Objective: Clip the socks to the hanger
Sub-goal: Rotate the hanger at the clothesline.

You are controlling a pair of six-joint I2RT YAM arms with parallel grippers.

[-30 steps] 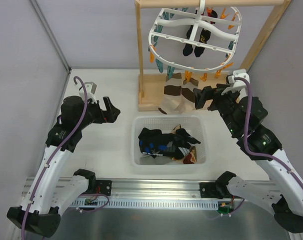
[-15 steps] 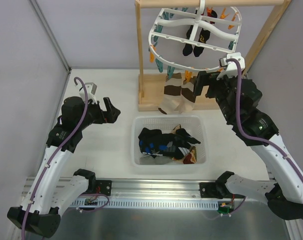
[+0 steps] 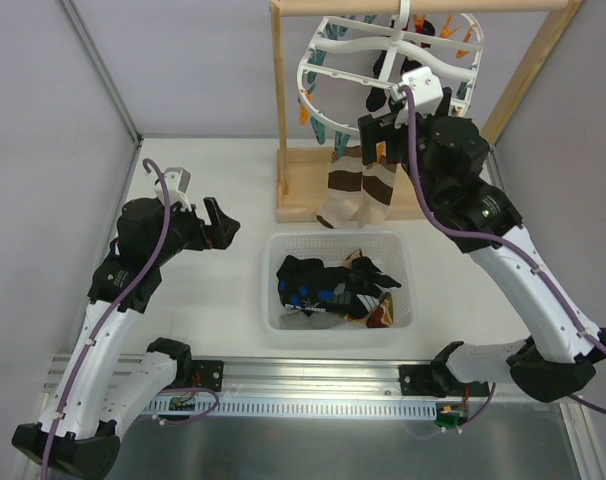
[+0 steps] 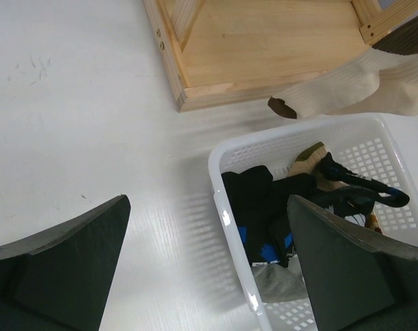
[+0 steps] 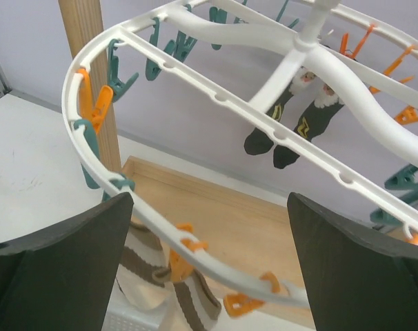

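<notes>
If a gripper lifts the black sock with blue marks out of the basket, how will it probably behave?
The black sock lies crumpled in folds, so it will likely hang limp, not keep its shape. It overlaps other socks in the white basket, so neighbours may drag up with it. The fabric looks thin, so probably light.
</notes>
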